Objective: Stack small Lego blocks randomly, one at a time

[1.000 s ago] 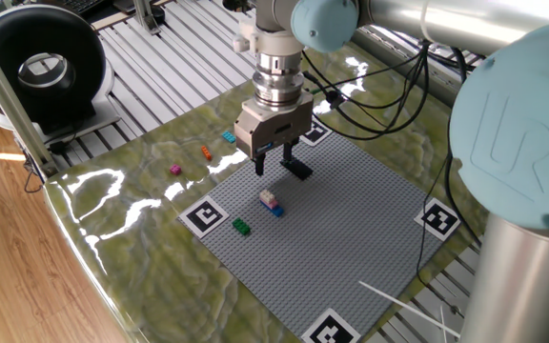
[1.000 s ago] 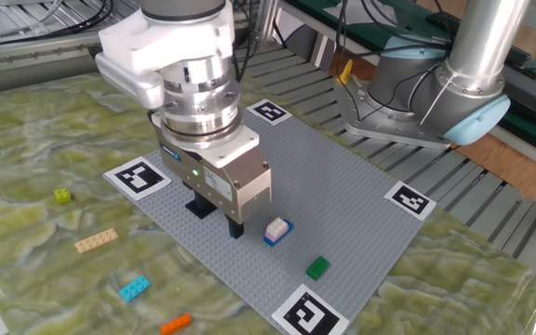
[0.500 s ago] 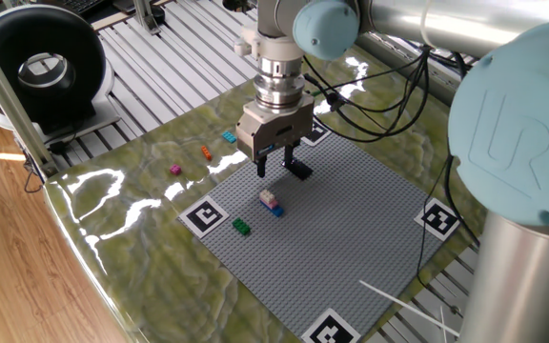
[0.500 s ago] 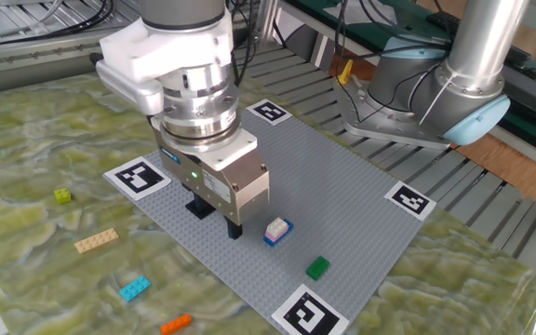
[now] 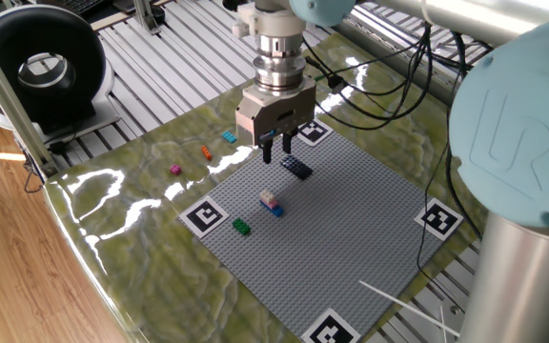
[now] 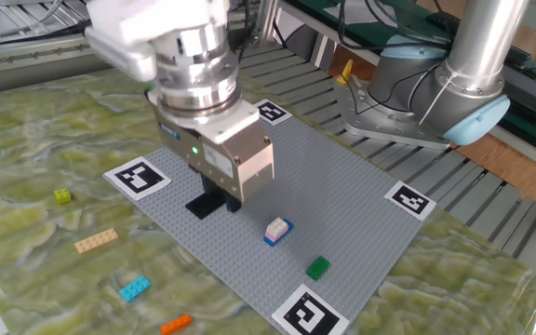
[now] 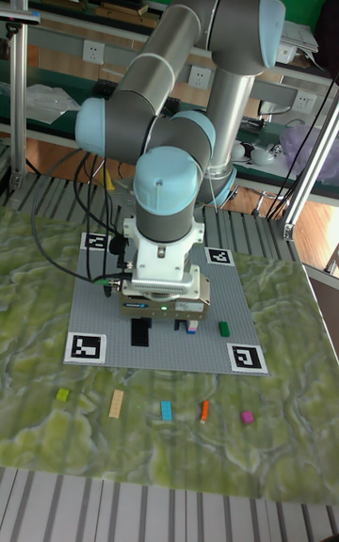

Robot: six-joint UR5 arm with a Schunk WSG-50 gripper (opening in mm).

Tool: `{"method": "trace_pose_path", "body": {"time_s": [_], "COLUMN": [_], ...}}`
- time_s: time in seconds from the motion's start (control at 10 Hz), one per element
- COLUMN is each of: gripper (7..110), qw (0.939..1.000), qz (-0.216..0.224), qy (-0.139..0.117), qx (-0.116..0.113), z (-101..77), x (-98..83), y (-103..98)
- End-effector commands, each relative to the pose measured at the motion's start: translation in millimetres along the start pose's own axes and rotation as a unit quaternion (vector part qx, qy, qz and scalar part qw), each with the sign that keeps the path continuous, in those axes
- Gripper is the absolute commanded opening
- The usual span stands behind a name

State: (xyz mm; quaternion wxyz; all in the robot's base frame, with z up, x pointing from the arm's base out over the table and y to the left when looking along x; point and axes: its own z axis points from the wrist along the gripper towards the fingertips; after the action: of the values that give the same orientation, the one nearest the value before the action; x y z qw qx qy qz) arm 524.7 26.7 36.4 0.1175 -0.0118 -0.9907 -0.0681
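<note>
My gripper [image 5: 276, 152] hangs open above the grey baseplate [image 5: 351, 219], nothing between its fingers, just over the dark flat plate [image 5: 296, 169]. That dark plate [image 6: 205, 203] lies flat under the gripper body. A white-pink block sits stacked on a blue one [image 5: 271, 201], in front of the gripper [image 6: 232, 199]. A green block [image 5: 241, 227] rests near the plate's front edge. Off the baseplate lie magenta [image 5: 174, 171], orange [image 5: 205, 151], cyan [image 5: 229, 137], tan [image 6: 96, 241] and yellow-green [image 6: 62, 195] blocks.
Black-and-white marker tags [image 5: 205, 215] mark the baseplate's corners. The baseplate lies on a green marbled mat [image 5: 122, 238]. A black round device [image 5: 41, 71] stands at the back left. Cables [image 5: 379, 86] hang behind the arm. White thin sticks [image 5: 398, 300] lie at the front right.
The gripper has risen and shifted slightly back, away from the stacked white-pink and blue pair. Its fingers look closer together. No block has moved.
</note>
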Motion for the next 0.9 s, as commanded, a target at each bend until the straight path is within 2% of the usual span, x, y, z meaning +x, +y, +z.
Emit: {"method": "trace_pose_path", "body": {"time_s": [0.0, 0.1, 0.3, 0.5, 0.6, 0.8], "gripper": [22, 22, 22, 22, 7, 7], "qw": [0.9991, 0.9985, 0.9973, 0.9959, 0.9961, 0.9955], "qz": [0.02, 0.013, -0.003, -0.002, 0.0, 0.006], "qy": [-0.011, -0.027, -0.065, -0.076, -0.077, -0.081], "qx": [0.037, 0.047, 0.033, 0.048, 0.043, 0.05], "z": [-11.2, -12.2, 2.6, 6.7, 7.4, 10.6], "x": [8.4, 9.4, 1.3, 2.2, 3.7, 6.1], "y": [-18, -23, -33, -43, -40, -39]}}
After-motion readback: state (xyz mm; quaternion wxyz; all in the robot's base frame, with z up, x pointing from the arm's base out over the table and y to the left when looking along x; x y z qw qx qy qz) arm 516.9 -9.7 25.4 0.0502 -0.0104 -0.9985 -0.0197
